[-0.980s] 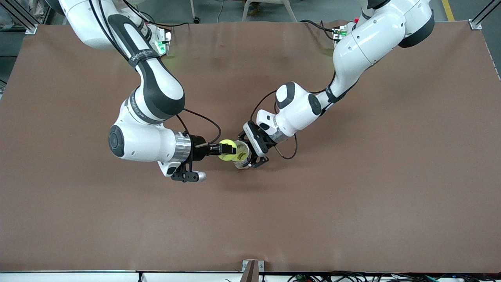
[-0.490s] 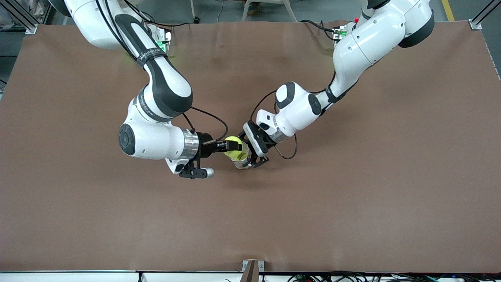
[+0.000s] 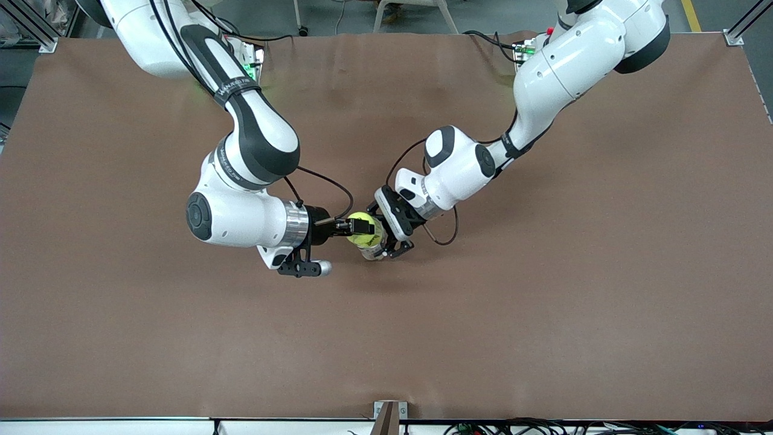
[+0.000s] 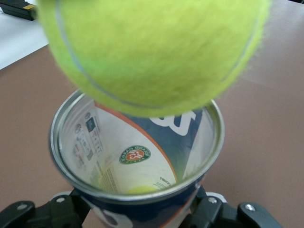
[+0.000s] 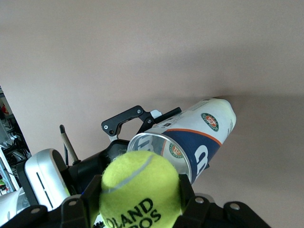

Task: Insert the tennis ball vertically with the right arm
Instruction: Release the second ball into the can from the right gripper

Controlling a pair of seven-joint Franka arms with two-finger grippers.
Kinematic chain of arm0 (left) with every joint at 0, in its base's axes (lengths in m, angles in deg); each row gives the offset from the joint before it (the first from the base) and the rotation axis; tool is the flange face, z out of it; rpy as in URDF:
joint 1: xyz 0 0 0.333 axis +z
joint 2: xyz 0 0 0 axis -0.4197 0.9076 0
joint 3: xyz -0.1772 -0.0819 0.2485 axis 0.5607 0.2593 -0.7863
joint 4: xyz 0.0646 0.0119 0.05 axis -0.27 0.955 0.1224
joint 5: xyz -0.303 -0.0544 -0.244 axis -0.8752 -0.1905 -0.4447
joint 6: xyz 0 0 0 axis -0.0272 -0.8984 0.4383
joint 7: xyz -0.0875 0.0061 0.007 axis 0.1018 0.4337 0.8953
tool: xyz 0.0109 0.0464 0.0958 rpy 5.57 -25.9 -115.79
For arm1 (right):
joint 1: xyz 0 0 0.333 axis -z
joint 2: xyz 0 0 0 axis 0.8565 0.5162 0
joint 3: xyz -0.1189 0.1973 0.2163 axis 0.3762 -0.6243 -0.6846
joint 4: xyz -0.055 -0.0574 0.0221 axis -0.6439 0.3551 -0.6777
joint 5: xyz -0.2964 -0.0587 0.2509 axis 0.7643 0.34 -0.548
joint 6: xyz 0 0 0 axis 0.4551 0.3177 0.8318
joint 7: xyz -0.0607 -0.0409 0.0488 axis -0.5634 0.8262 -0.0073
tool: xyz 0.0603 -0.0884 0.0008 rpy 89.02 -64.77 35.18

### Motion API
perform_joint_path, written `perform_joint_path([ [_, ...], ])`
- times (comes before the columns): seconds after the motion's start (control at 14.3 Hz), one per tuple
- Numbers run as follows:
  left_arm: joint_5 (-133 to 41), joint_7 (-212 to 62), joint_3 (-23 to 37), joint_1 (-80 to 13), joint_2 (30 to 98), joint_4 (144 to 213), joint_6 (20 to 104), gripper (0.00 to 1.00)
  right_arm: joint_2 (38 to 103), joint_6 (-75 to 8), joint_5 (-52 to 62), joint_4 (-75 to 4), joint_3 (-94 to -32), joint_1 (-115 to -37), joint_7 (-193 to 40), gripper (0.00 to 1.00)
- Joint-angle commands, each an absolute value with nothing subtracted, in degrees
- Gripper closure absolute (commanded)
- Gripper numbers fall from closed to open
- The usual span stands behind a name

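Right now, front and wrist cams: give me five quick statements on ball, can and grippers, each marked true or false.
1. The right gripper holds the tennis ball over the can's mouth. True.
2. The left gripper grips the can. True.
3. The can wears a lid. False: its mouth is open.
4. The can is empty. False: another yellow ball shows at its bottom.
5. The can lies flat on the table. False: the left gripper holds it with its mouth up.
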State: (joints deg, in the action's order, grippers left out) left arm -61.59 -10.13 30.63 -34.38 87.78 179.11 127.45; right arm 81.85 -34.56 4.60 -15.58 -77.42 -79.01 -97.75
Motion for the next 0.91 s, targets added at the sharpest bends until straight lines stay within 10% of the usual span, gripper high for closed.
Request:
perform_joint_path([
  [0.0, -62.0, -9.2, 31.4, -33.9, 86.9, 180.1, 128.1, 0.19, 81.4, -35.3, 3.6, -16.3, -77.1, -79.4, -98.0, 0.0],
  [0.84, -62.0, -9.2, 31.4, -34.2, 87.1, 179.7, 128.1, 0.18, 78.9, -25.5, 7.5, -14.8, -72.3, -76.8, -97.8, 0.0],
])
